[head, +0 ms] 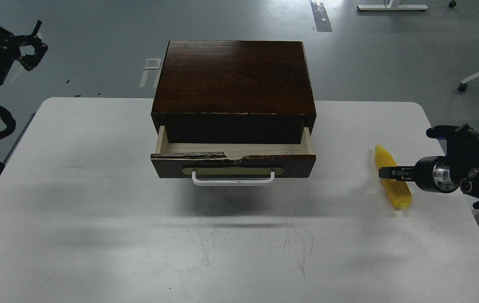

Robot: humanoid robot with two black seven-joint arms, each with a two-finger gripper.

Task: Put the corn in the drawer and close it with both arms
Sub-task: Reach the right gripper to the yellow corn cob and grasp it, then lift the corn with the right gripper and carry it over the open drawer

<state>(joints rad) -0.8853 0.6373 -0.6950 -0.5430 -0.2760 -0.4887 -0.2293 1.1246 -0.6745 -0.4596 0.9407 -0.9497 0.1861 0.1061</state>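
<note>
Black jointed arms (467, 176), silver rings.

Yellow corn (392, 176), dark brown drawer (233, 165)

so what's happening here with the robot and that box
The right gripper has reached in over the yellow corn, which lies on the white table to the right of the wooden box. Whether it has gripped the cob is not clear. The drawer stands partly pulled out and looks empty, so the corn is not in yet. The left gripper is held up at the far left, away from everything.
</note>
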